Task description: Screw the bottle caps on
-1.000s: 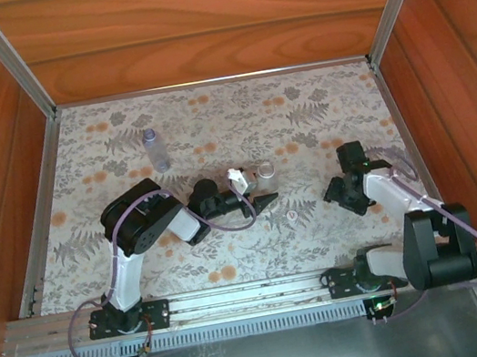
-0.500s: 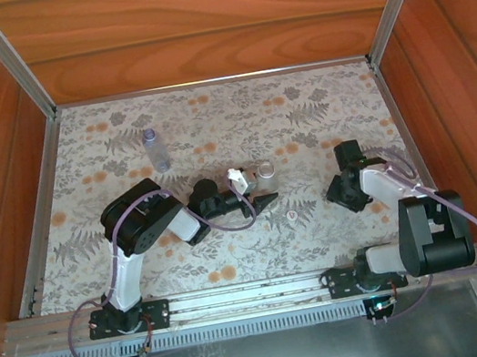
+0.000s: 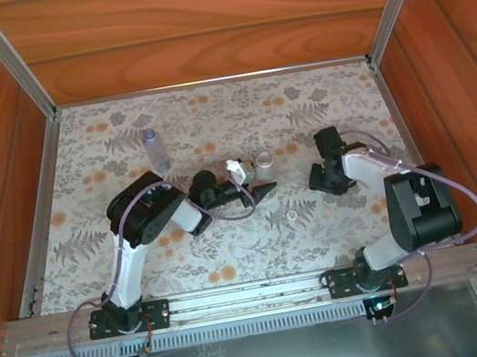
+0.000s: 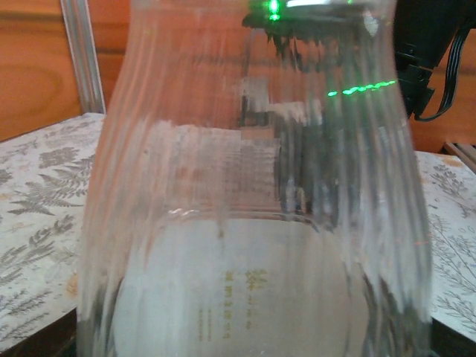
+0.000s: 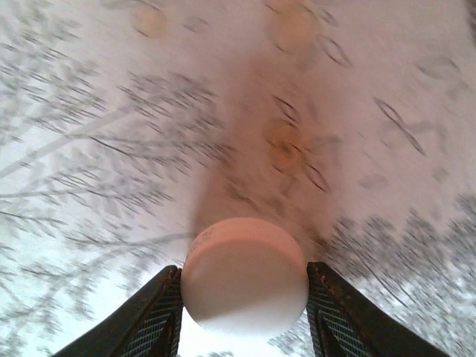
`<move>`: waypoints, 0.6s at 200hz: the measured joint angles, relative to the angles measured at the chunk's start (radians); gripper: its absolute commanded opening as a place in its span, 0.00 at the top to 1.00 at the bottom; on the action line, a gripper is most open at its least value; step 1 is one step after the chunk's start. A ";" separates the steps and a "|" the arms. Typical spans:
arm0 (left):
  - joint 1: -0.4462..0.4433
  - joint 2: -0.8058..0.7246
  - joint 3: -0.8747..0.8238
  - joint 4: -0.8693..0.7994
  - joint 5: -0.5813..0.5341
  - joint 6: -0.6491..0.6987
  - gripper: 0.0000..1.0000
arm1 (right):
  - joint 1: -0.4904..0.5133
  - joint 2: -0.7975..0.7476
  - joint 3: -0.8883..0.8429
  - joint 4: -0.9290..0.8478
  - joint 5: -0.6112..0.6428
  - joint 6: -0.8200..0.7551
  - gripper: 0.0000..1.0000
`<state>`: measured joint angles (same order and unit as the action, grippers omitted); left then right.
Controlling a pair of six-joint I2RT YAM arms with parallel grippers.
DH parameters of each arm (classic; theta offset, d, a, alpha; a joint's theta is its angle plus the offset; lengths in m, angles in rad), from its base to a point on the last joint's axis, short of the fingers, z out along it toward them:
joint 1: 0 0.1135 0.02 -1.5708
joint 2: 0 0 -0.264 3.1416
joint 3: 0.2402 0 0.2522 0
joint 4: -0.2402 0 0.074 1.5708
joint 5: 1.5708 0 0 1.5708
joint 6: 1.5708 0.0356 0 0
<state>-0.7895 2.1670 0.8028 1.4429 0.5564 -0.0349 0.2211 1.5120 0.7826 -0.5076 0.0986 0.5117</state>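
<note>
A clear bottle with a pale label (image 4: 253, 245) fills the left wrist view, its printed text facing the camera. My left gripper (image 3: 259, 191) is shut on it, and its round end shows as a ring (image 3: 264, 161) from above. My right gripper (image 5: 244, 290) is part open around the opaque white cap (image 5: 244, 260), low over the patterned cloth. From above, that gripper (image 3: 322, 178) hangs right of the held bottle, a gap between them. The slim lilac bottle (image 3: 155, 150) stands upright at the far left. A tiny translucent cap (image 3: 291, 216) lies on the cloth between the arms.
A floral cloth (image 3: 210, 119) covers the table, boxed in by wooden walls (image 3: 192, 20) and metal corner rails (image 3: 14, 61). A metal rail (image 3: 240, 294) along the near edge carries both arm bases.
The right gripper has swung away from the near edge and left, toward the held bottle. The left gripper has carried the labelled bottle slightly farther back.
</note>
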 measured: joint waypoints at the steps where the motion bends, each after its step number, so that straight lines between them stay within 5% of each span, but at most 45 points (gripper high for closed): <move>1: 0.001 0.001 0.002 0.000 0.003 0.000 0.35 | 0.002 0.003 0.003 0.001 0.000 -0.002 0.51; 41: 0.021 0.032 0.045 -0.002 0.045 0.000 0.34 | 0.037 0.074 0.060 0.023 -0.008 -0.014 0.47; 81: 0.024 0.040 0.056 0.000 0.051 -0.001 0.28 | 0.041 0.066 0.060 0.021 -0.013 -0.029 0.29; 120: 0.023 0.049 0.052 -0.037 0.051 -0.015 0.24 | 0.041 -0.017 0.032 0.046 -0.019 -0.049 0.28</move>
<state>-0.7662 2.2158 0.8551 1.4059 0.6071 -0.0502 0.2619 1.4948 0.8143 -0.4614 0.0792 0.4625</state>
